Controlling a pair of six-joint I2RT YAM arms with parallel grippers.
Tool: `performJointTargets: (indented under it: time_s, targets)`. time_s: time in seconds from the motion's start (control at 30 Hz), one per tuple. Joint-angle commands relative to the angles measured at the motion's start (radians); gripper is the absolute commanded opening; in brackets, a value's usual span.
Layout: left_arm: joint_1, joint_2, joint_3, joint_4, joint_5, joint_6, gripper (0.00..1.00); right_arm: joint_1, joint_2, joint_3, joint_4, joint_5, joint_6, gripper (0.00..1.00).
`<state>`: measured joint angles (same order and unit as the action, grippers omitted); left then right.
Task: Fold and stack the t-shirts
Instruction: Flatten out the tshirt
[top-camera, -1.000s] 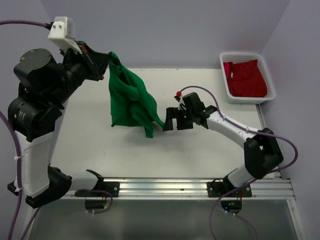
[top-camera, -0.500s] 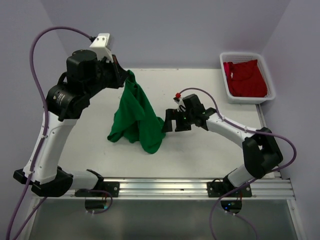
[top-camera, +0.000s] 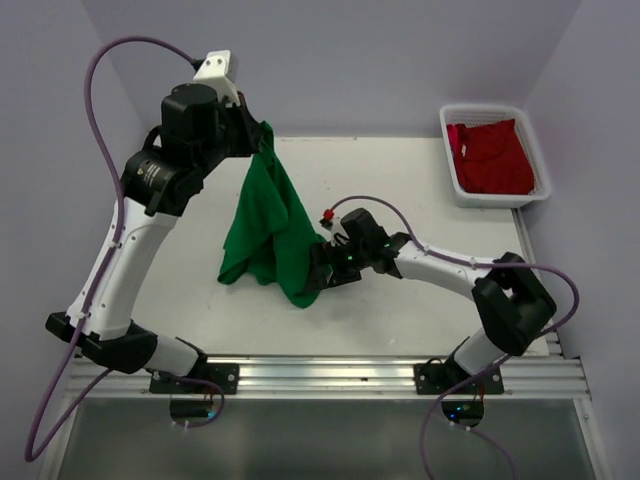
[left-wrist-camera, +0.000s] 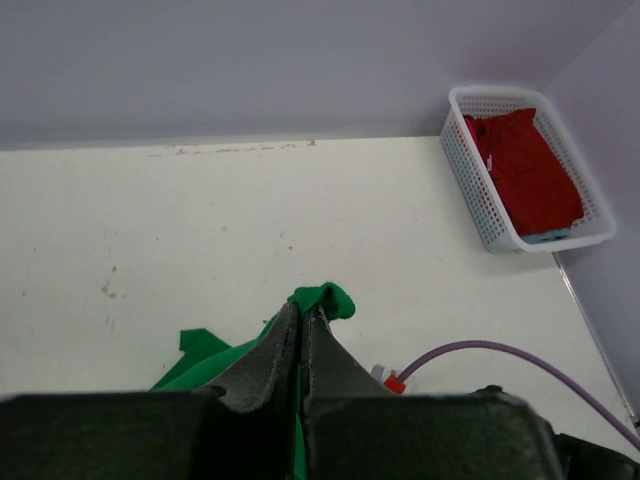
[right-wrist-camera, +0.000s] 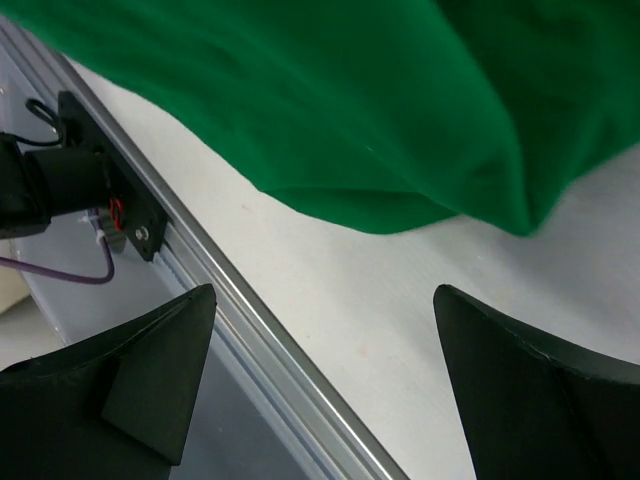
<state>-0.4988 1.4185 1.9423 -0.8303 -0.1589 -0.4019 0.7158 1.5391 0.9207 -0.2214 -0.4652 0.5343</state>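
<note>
A bright green t-shirt (top-camera: 268, 225) hangs in a bunched drape from my left gripper (top-camera: 262, 138), which is raised over the table's back left and shut on the shirt's top fold (left-wrist-camera: 335, 298). The shirt's lower end rests on the table. My right gripper (top-camera: 318, 270) is low at the shirt's lower right edge with its jaws wide apart and nothing between them; in the right wrist view the green cloth (right-wrist-camera: 330, 110) hangs just ahead of the fingertips (right-wrist-camera: 190, 310). A red t-shirt (top-camera: 492, 156) lies crumpled in the white mesh basket (top-camera: 540, 150).
The basket (left-wrist-camera: 480, 205) stands at the table's back right corner. A metal rail (top-camera: 350, 372) runs along the table's near edge, with the arm bases on it. Purple cables (top-camera: 110, 60) loop from both arms. Walls close the back and sides.
My left gripper has swung right and toward the table's middle with the green t-shirt, whose lower end now rests on the table. My right gripper has moved left to the shirt's lower edge.
</note>
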Motion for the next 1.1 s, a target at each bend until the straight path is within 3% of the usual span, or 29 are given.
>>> performJointTargets:
  time_s: [0.0,0.07,0.27,0.5,0.73,0.77,0.8,0.83,1.07]
  targets:
    - [-0.001,0.017,0.038,0.080,0.030,-0.040,0.00,0.068,0.101,0.084,0.065,0.000,0.013,0.94]
    - [-0.001,0.002,0.015,0.091,0.027,-0.043,0.00,0.111,0.154,0.157,0.045,0.036,0.000,0.94]
    - [-0.001,-0.050,-0.045,0.095,-0.010,-0.038,0.00,0.203,0.312,0.351,-0.137,0.382,-0.034,0.91]
    - [-0.001,-0.093,-0.109,0.099,-0.033,-0.037,0.00,0.249,0.430,0.426,-0.180,0.462,-0.004,0.75]
    - [-0.001,-0.127,-0.147,0.111,-0.050,-0.041,0.00,0.274,0.452,0.408,-0.187,0.476,0.016,0.36]
    - [-0.001,-0.131,-0.152,0.109,-0.051,-0.041,0.00,0.277,0.438,0.405,-0.187,0.476,0.018,0.27]
    - [-0.001,-0.133,-0.154,0.108,-0.053,-0.040,0.00,0.278,0.423,0.397,-0.197,0.488,0.021,0.06]
    - [-0.001,-0.133,-0.155,0.103,-0.057,-0.038,0.00,0.280,0.408,0.391,-0.209,0.499,0.023,0.00]
    - [-0.001,-0.168,-0.183,0.079,-0.122,-0.017,0.00,0.286,0.081,0.359,-0.370,0.594,-0.051,0.00]
